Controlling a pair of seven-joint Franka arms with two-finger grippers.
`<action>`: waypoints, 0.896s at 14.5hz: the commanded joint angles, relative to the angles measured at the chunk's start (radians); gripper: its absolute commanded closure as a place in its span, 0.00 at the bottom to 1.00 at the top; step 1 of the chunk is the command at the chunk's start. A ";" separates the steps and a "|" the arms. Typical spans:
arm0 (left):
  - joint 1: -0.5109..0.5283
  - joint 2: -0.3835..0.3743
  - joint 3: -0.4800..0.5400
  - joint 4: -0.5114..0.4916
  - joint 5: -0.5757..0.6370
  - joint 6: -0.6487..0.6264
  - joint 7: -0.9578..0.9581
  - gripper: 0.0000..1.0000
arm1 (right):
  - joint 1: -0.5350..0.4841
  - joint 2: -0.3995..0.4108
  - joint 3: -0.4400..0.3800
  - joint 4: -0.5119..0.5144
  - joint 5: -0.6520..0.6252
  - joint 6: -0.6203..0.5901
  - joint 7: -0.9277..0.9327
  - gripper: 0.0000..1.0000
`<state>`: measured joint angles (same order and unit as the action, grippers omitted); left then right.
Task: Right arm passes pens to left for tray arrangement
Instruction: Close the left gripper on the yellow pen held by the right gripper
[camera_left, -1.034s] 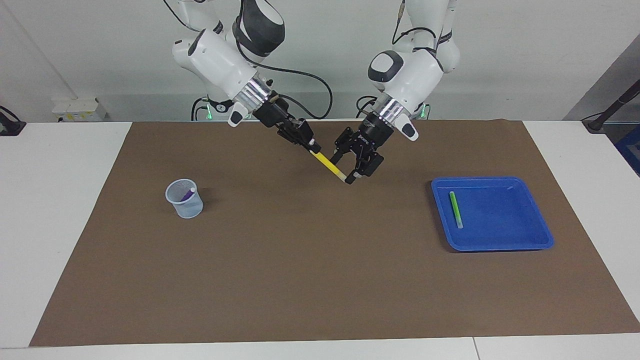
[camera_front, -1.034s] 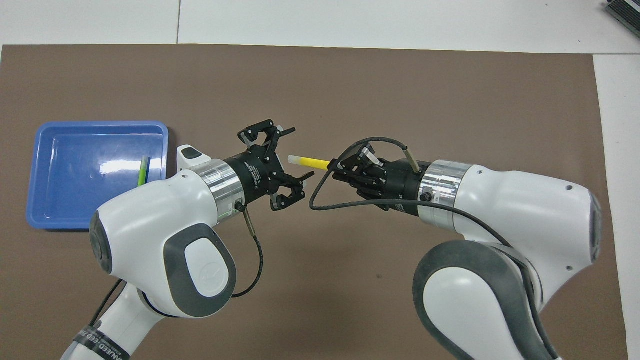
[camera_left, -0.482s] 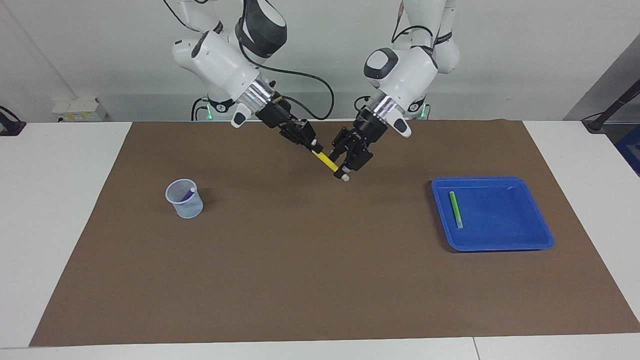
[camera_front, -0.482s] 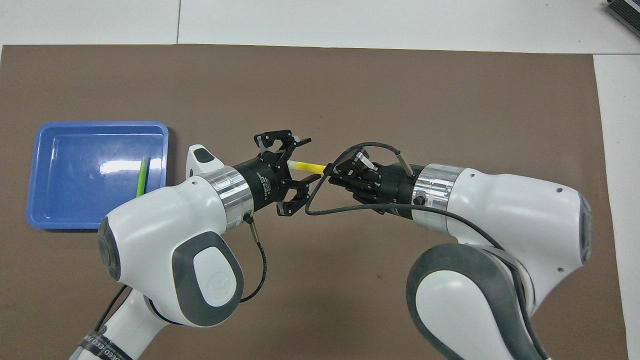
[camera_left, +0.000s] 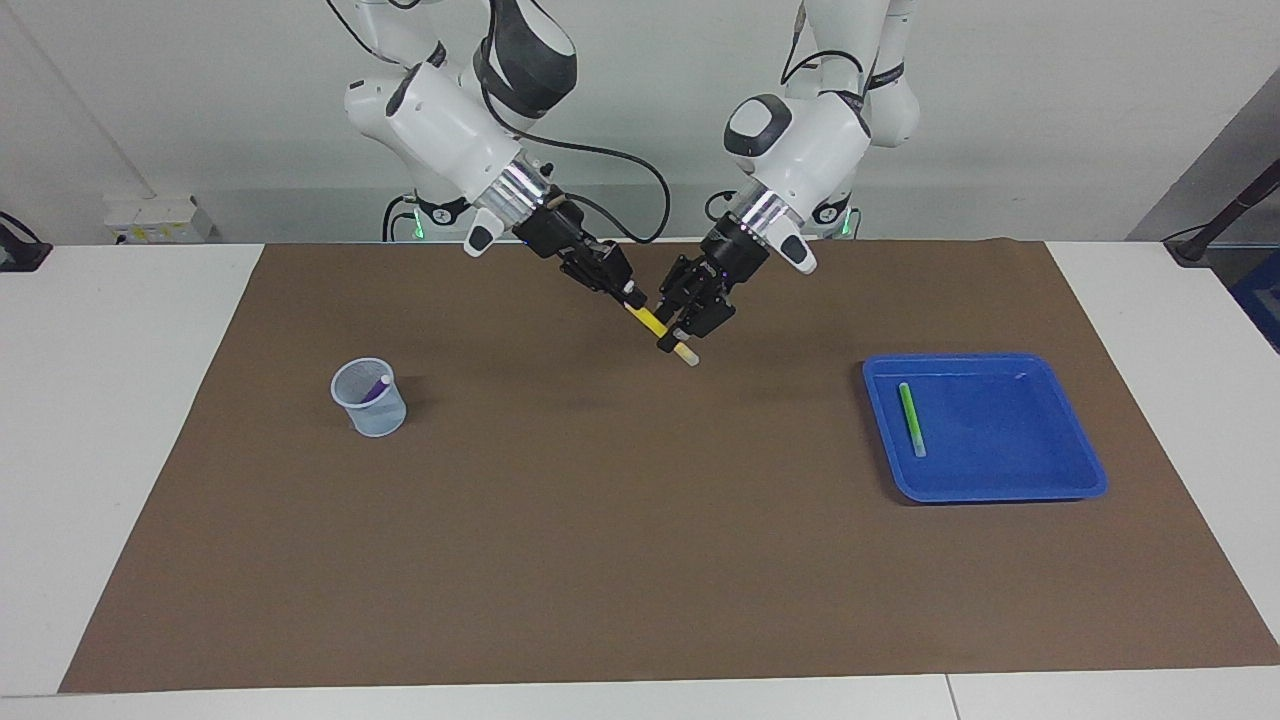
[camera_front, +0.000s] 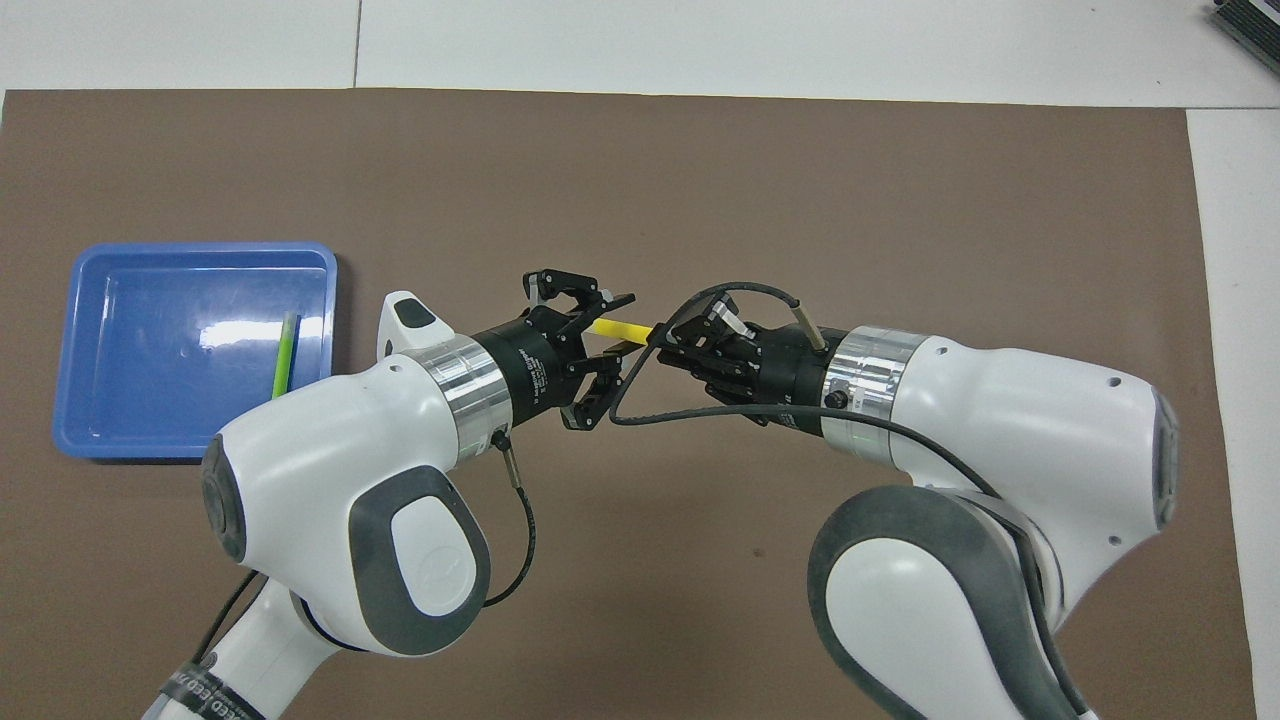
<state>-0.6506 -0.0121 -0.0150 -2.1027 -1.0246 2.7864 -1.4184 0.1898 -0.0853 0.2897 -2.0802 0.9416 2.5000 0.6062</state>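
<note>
My right gripper (camera_left: 622, 290) is shut on the yellow pen (camera_left: 650, 322) and holds it slanted in the air over the mat's middle, near the robots. My left gripper (camera_left: 678, 330) is open, with its fingers on either side of the pen's lower part. The pen's pale end sticks out below them. In the overhead view the yellow pen (camera_front: 622, 328) spans between the left gripper (camera_front: 620, 325) and the right gripper (camera_front: 665, 335). The green pen (camera_left: 911, 418) lies in the blue tray (camera_left: 1000, 488). The purple pen (camera_left: 377, 388) stands in a cup.
The pale translucent cup (camera_left: 370, 400) stands on the brown mat (camera_left: 600, 550) toward the right arm's end. The blue tray (camera_front: 100, 445) sits toward the left arm's end, with the green pen (camera_front: 285, 345) along its side nearer the middle.
My left gripper has moved in onto the yellow pen and its fingers have narrowed around it. My right gripper has shifted slightly, still holding the pen.
</note>
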 joint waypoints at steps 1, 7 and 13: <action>-0.014 -0.032 0.017 -0.031 -0.012 -0.019 0.018 0.77 | 0.005 -0.001 0.002 -0.006 0.026 0.028 0.009 1.00; -0.015 -0.032 0.018 -0.027 -0.009 -0.033 0.018 1.00 | 0.005 0.001 0.002 -0.006 0.026 0.027 0.006 1.00; -0.009 -0.043 0.018 -0.025 -0.009 -0.076 0.062 1.00 | -0.004 0.002 0.002 0.002 0.026 0.017 0.010 1.00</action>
<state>-0.6508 -0.0170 -0.0102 -2.1089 -1.0242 2.7543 -1.3702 0.1900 -0.0830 0.2883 -2.0791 0.9417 2.5157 0.6069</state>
